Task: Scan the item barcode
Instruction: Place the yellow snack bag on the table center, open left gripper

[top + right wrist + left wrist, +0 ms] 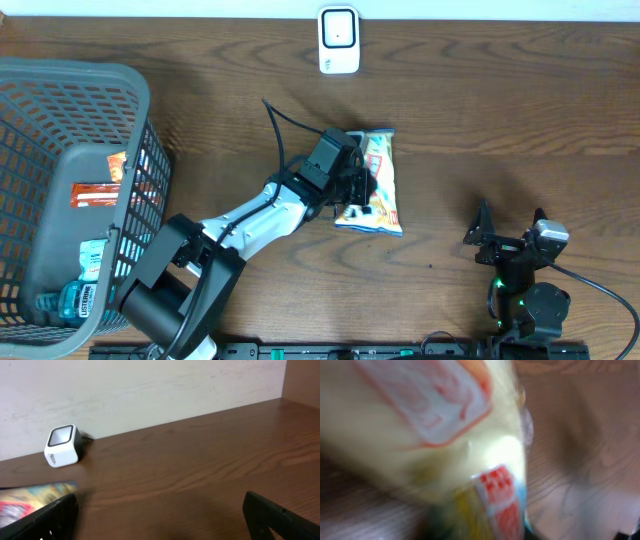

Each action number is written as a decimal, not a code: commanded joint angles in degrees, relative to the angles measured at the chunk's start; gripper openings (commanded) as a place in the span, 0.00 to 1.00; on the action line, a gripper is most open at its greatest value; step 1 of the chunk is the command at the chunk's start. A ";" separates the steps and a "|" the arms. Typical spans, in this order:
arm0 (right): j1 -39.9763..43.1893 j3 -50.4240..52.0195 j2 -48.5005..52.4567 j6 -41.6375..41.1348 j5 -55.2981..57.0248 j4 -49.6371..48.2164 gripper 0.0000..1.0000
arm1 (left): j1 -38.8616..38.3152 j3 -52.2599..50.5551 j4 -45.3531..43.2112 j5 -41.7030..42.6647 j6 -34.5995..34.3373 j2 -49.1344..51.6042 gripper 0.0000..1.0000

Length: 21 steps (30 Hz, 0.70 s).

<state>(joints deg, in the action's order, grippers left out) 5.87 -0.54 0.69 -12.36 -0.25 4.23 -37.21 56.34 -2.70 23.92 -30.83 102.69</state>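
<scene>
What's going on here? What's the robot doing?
The robot's left end effector is right up against a snack bag lying on the table. Whether it grips the bag is unclear. The scanner sits at the far edge, apart from the bag, so nothing is being scanned yet. The right end effector waits open, touching nothing. A basket stands on the left.

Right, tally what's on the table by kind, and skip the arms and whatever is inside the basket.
Snack bag: 1
Barcode scanner: 1
Basket: 1
Total: 3
</scene>
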 commanded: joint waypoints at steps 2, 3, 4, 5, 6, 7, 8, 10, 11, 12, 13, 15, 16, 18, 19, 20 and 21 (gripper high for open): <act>0.79 0.22 -0.31 0.83 0.31 0.04 0.99 | 0.22 0.68 0.02 1.16 -0.11 -0.68 0.72; 0.79 0.22 -0.31 0.83 0.31 0.04 0.99 | 0.22 1.05 0.42 1.14 -0.09 -1.53 0.80; 0.79 0.22 -0.31 0.83 0.31 0.04 0.99 | 0.22 1.46 0.94 1.14 -0.07 -2.40 0.84; 0.79 0.22 -0.31 0.83 0.31 0.07 0.99 | 0.24 2.03 1.77 1.09 -0.02 -3.39 0.85; 0.79 0.22 -0.31 0.83 0.31 0.07 0.99 | 0.28 2.80 2.91 1.05 0.28 -4.52 0.85; 0.79 0.22 -0.31 0.83 0.31 0.04 0.99 | 0.46 3.82 4.63 0.85 0.85 -5.79 0.87; 0.79 0.22 -0.31 0.83 0.31 0.07 0.99 | 0.76 5.07 6.84 0.63 1.90 -7.21 0.89; 0.79 0.22 -0.31 0.83 0.31 0.04 0.99 | 1.66 8.55 13.22 -2.27 3.80 -10.38 0.91; 0.79 0.22 -0.31 0.83 0.31 0.07 0.99 | 2.23 10.45 16.81 -4.85 4.52 -11.91 0.92; 0.79 0.22 -0.31 0.83 0.31 0.04 0.99 | 2.82 12.50 20.48 -7.56 5.66 -13.42 0.94; 0.79 0.22 -0.31 0.83 0.31 0.04 0.99 | 3.39 14.73 24.13 -10.56 6.88 -14.82 0.94; 0.79 0.22 -0.31 0.83 0.31 0.07 0.99 | 4.79 19.52 31.39 -17.73 8.66 -17.64 0.94; 0.79 0.22 -0.31 0.83 0.31 0.04 0.99 | 5.62 21.97 34.84 -21.94 8.76 -18.95 0.95; 0.79 0.22 -0.31 0.83 0.31 0.04 0.99 | 7.91 26.99 41.09 -30.08 8.74 -21.40 0.96; 0.79 0.22 -0.31 0.83 0.31 0.07 0.99 | 9.29 28.98 43.32 -32.81 8.72 -22.43 0.97; 0.79 0.22 -0.31 0.83 0.31 0.04 0.99 | 10.88 30.75 45.40 -34.73 8.70 -23.39 0.99; 0.79 0.22 -0.31 0.83 0.31 0.04 0.99 | 12.79 32.28 47.28 -35.78 8.68 -24.30 1.00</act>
<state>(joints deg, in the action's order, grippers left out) 5.87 -0.54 0.69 -12.36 -0.25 4.21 -28.08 84.53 41.74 0.49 -23.68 80.60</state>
